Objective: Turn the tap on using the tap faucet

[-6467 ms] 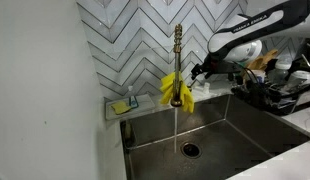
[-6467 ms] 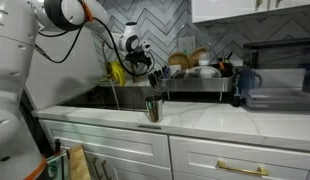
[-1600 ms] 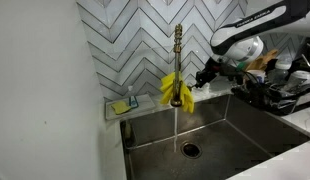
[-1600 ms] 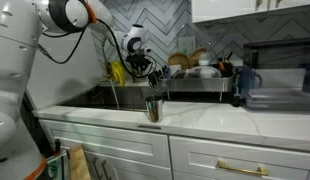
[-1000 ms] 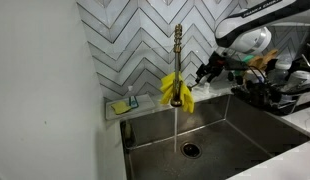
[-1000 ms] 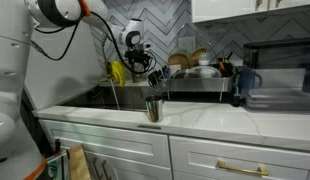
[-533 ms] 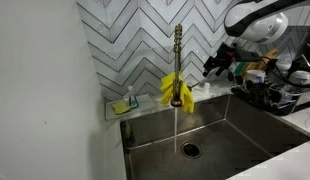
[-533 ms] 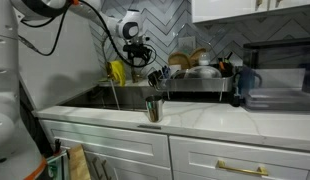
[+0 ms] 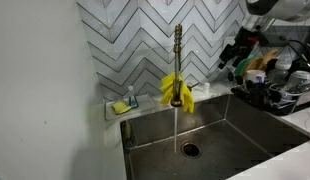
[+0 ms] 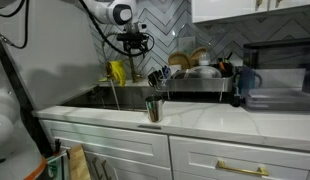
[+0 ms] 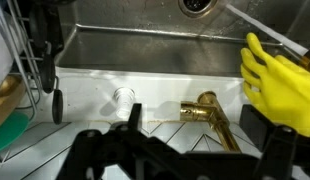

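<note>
End effector (image 9: 235,55) aloft, ribbed brass tap (image 9: 177,62) running

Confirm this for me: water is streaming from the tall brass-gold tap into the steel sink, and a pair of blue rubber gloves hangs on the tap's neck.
Not quite. The pair of rubber gloves hanging on the tall brass-gold tap is yellow, not blue; an exterior view shows it plainly. The rest holds: water streams from that tap into the steel sink.
</note>
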### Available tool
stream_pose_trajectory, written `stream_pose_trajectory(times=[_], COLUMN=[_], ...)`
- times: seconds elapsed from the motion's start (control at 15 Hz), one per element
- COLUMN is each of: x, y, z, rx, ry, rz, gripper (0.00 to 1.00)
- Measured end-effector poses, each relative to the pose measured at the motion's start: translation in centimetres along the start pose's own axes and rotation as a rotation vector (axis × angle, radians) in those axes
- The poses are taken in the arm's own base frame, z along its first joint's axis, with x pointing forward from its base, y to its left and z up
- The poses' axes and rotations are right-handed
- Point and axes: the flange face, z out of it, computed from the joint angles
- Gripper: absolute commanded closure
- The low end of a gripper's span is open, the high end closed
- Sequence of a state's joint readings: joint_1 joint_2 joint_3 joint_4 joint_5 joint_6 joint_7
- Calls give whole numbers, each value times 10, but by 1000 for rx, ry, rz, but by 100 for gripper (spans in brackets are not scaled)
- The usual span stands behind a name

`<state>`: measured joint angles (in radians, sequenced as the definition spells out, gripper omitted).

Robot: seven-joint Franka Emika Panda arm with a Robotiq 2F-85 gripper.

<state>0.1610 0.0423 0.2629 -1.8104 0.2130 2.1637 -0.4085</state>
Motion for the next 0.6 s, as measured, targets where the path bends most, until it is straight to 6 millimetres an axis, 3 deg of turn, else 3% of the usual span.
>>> stream_pose_trajectory(times=[0.6], x=[-44], y=[-16], z=[-59], rx=[-27], ry=[-55], rz=[-22], gripper=[0])
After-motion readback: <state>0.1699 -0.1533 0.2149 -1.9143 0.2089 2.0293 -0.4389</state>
